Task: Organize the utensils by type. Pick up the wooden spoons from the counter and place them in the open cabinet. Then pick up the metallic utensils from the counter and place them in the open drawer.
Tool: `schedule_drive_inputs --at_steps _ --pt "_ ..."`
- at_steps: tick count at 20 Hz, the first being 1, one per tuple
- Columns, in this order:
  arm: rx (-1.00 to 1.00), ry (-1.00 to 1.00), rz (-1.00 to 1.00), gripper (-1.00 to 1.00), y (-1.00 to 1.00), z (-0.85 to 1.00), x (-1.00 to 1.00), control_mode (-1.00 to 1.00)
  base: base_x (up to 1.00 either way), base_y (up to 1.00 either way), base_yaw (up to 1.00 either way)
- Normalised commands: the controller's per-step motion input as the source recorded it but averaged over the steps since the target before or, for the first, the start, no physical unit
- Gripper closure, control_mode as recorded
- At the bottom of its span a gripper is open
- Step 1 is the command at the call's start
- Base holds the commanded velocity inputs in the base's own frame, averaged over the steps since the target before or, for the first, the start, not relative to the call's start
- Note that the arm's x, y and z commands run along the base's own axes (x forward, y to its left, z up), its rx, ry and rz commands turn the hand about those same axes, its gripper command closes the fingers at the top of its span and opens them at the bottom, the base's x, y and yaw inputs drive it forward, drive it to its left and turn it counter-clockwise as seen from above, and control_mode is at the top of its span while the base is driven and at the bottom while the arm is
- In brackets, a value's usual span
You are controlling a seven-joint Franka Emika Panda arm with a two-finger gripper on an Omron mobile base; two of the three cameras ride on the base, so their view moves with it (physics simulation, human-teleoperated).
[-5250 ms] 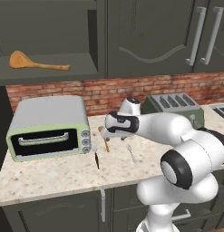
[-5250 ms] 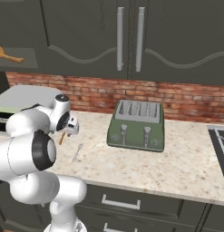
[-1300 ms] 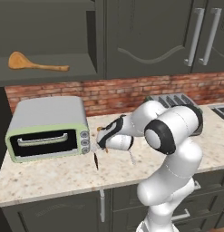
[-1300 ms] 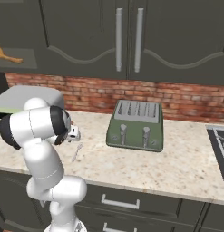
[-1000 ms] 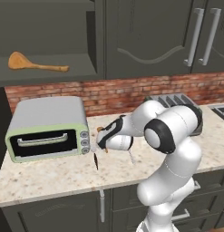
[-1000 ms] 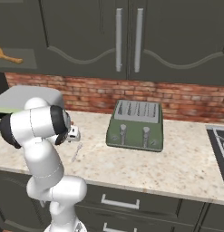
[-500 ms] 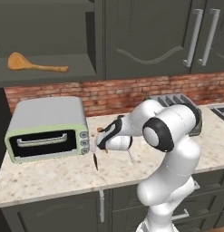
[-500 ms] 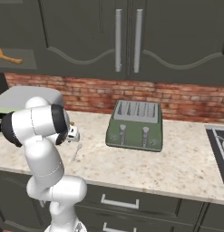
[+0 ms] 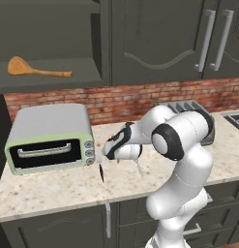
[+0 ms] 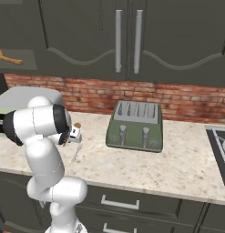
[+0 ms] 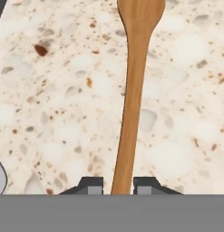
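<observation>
the gripper (image 11: 118, 185) is low over the counter (image 11: 50, 113) just right of the oven (image 9: 48, 135), jaws closing around the spoon (image 11: 131, 99) handle, which runs straight ahead between them; contact unclear.

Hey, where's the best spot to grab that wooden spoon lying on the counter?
Probably the slim handle of the wooden spoon, from straight above, fingertips either side. It lies flat on the counter, and the handle is narrow enough to fit between them.
</observation>
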Motion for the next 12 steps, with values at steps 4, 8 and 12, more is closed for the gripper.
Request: schedule_drive_inputs --at_steps 4,8,12 --pt "0.00 0.00 0.00 1.00 0.00 -0.54 0.00 -1.00 0.00 0.00 0.00" --pt "0.00 0.02 0.00 1.00 0.00 -0.51 0.00 -1.00 0.00 0.00 0.00" --pt "-0.04 0.03 0.00 1.00 0.00 -0.58 0.10 -1.00 0.00 0.00 0.00"
